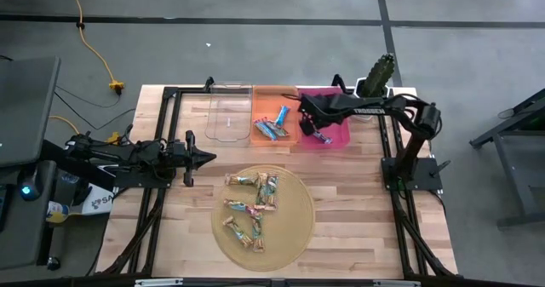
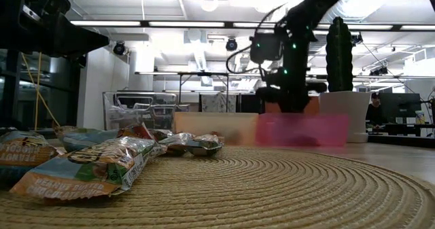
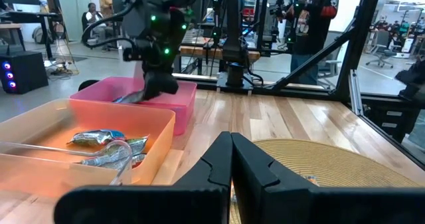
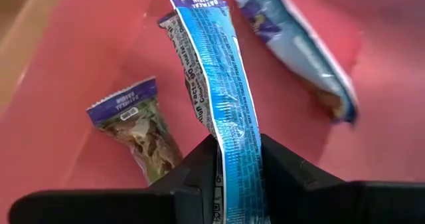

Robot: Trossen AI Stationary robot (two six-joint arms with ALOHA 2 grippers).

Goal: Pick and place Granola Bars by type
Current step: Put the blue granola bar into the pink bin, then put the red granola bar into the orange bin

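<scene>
High view: the right gripper (image 1: 317, 134) was held over the pink bin (image 1: 339, 135) at the far edge of the desk (image 1: 358, 193), at the bin's side nearest the orange bin (image 1: 274, 93). Blue bars (image 1: 276, 123) lay in the orange bin, and the clear bin (image 1: 228, 112) beside it looked to hold nothing. The remaining granola bars (image 1: 251, 203) were scattered on the round woven mat (image 1: 294, 223) near the desk's front edge. The left gripper (image 1: 203, 157) was parked beside the mat, toward the desk's left edge.

Low view: tan-wrapped bars (image 2: 102, 162) were seen on the mat in the foreground, and the right arm was lowered into the pink bin (image 2: 302, 130) behind them.

Left wrist view: the left fingers (image 3: 229, 167) were pressed together with nothing between them.

Right wrist view: a blue-wrapped bar (image 4: 216, 94) was clamped between the right fingers (image 4: 282, 167), hanging over the pink floor, where 2 purple-labelled bars (image 4: 136, 127) already lay.

The placing step was judged to be in hand. The next move called for parting the fingers so that the bar dropped, as its purple end matched the bars in the pink bin.
</scene>
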